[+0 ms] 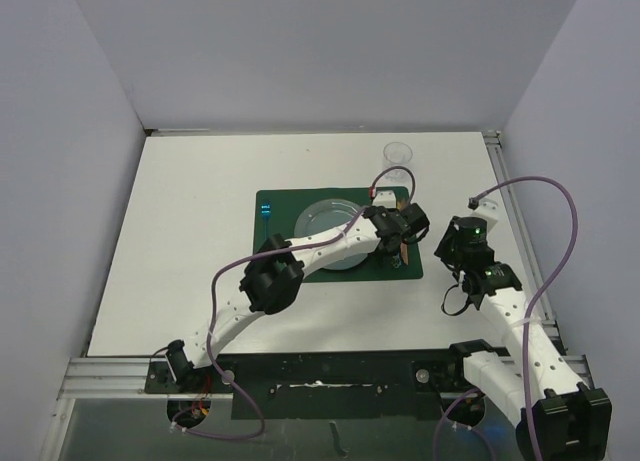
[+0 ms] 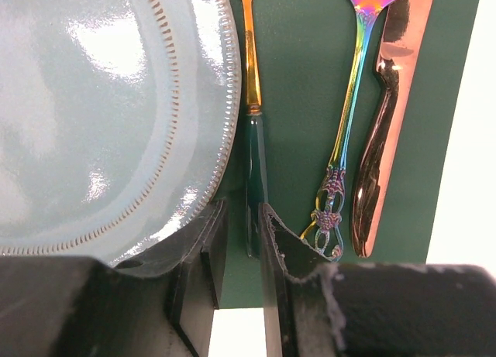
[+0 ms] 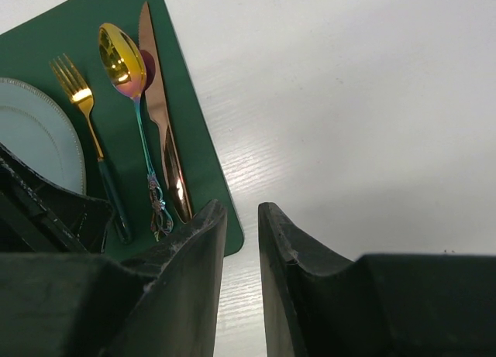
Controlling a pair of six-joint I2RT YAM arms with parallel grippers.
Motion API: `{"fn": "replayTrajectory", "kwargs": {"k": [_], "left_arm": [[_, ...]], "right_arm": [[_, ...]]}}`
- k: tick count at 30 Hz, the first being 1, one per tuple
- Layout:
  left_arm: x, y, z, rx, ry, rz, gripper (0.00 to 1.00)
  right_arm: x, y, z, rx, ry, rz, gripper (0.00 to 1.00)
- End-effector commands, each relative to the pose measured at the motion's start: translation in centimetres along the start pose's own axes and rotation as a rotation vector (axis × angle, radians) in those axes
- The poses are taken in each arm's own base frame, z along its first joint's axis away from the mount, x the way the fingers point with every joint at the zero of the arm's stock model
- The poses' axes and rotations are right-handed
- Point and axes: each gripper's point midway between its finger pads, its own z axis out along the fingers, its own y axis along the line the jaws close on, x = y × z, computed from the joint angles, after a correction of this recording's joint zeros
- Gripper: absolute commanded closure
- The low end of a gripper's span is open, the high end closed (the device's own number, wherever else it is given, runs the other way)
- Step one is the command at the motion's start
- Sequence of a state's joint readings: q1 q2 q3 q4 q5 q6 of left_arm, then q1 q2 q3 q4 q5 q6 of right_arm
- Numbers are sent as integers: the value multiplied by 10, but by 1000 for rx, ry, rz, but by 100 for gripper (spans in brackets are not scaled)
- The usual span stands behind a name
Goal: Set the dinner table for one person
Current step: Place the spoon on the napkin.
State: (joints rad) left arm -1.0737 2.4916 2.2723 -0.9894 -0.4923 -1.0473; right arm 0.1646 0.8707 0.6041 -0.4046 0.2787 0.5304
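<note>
Left claw (image 2: 242,217) narrowly straddles, perhaps grips, fork (image 2: 256,156) handle above dinner table (image 2: 473,179).

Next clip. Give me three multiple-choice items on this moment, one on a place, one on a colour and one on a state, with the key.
1. Where do the fork, spoon and knife lie?
A. On the green placemat, beside the plate
B. On the plate
C. Off the placemat

2. What colour is the fork's handle?
A. Red
B. Dark green
C. White

3. How do the jaws of the right gripper stand?
A. Closed on the knife
B. Closed on the spoon
C. Apart, with nothing between them

Key:
1 A: all three pieces lie side by side on the mat next to the plate's rim.
2 B: below the gold neck, the handle is dark green.
3 C: the right wrist view shows only bare surface in the gap.
</note>
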Motion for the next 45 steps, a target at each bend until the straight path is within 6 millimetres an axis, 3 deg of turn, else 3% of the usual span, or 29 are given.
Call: {"fn": "replayTrajectory", "kwargs": {"k": [1, 10, 25, 28, 29, 37, 45], "left_arm": [[-7, -8, -2, 10, -19, -41, 79], [-9, -24, -3, 69, -17, -79, 79], [10, -10, 23, 12, 30, -63, 79], [13, -8, 25, 7, 35, -60, 85], [12, -8, 25, 6, 35, -60, 97], [-6, -1, 8, -5, -35, -79, 100], [-45, 7, -37, -17, -193, -85, 100]], "right_arm": [[-19, 6, -6, -36, -70, 17, 75], [-18, 6, -6, -49, -70, 21, 75], [-21, 3, -5, -50, -76, 34, 75], [-21, 2, -4, -50, -75, 36, 75], [-20, 2, -3, -51, -73, 36, 75], [-16, 0, 2, -43, -53, 33, 75], [-16, -2, 4, -34, -42, 34, 75]]}}
